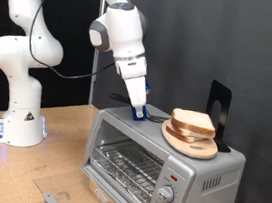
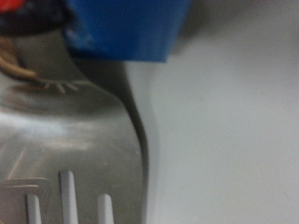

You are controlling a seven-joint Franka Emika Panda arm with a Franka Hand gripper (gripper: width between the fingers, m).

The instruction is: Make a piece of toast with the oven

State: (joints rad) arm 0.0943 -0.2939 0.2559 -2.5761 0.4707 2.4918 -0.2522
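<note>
At the exterior view's left stands the white jointed robot arm [image 1: 25, 62] on a brown wooden table [image 1: 66, 138], its upper links arching over towards the middle. There the arm's blue-tipped two-finger gripper [image 1: 139, 109] reaches down to the flat top of the small boxy silver-grey toaster oven [image 1: 158, 165], apparently touching it near the left end. Whether its fingers are spread or closed, and whether they grasp anything, I cannot tell. The wrist view is too close to help: it shows a blurred blue finger [image 2: 126, 28] above a shiny metal fork-like utensil [image 2: 65, 140] lying against the pale surface.

The oven's glass door is open and the wire rack behind it looks bare, so the loading seems not yet done. Just to the gripper's right, a round wooden plate [image 1: 202, 149] rests on the oven top, probably as a handy staging spot, and on it lies the pale white bread slice with tan crust [image 1: 192, 122], with another slice beneath.
</note>
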